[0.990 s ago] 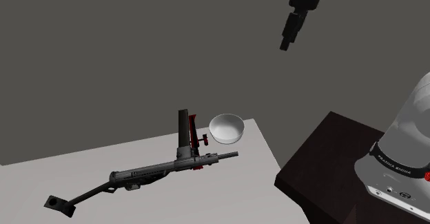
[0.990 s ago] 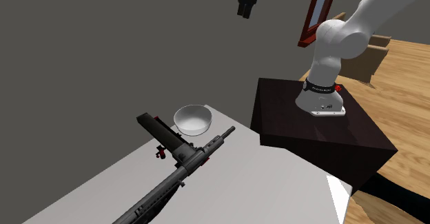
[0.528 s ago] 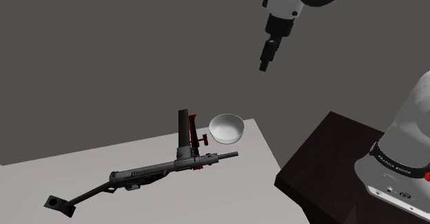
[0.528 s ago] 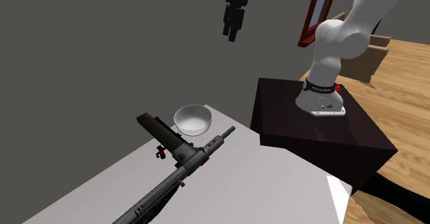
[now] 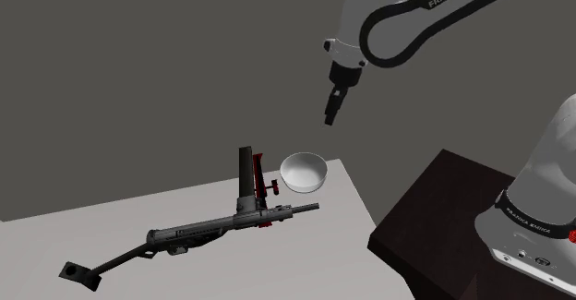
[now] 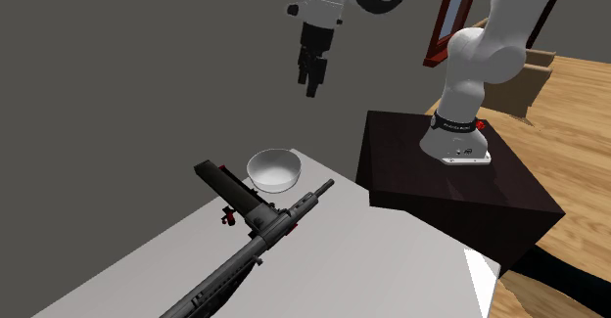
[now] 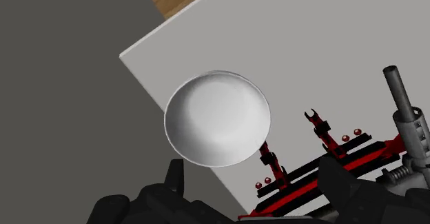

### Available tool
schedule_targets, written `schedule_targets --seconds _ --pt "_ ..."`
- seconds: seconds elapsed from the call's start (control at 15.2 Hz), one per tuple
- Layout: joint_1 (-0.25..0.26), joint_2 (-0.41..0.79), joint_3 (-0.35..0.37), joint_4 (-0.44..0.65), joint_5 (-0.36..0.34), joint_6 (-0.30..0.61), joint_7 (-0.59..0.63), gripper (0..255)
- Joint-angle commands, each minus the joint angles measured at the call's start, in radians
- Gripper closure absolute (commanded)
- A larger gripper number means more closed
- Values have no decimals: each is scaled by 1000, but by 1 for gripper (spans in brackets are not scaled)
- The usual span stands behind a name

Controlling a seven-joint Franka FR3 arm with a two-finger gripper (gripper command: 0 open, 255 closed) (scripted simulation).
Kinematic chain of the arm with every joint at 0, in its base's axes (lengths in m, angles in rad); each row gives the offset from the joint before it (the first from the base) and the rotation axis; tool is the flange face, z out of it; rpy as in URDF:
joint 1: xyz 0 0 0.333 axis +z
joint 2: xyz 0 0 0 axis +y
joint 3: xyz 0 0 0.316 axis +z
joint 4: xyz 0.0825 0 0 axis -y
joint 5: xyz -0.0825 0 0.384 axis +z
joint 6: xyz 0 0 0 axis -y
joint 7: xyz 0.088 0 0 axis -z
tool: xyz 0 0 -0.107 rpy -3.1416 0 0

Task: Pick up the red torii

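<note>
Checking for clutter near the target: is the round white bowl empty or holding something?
Empty. The wrist view looks down into the round white bowl, standing upright on the grey table, and its inside is bare.

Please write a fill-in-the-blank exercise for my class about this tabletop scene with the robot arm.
The gripper hangs high over the table, its fingers ____. The bowl near the table's corner is coloured ____. The torii, lying between the bowl and the black gun, is coloured ____.
Missing words: open; white; red.
</note>
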Motion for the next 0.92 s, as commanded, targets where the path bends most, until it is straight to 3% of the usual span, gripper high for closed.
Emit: schedule_targets --seconds 0.0,0.46,0.86 --pt "3 81 20 25 -21 63 11 0" --pt "17 352 59 118 -164 250 88 0" --pt "85 589 22 251 -335 355 187 0"
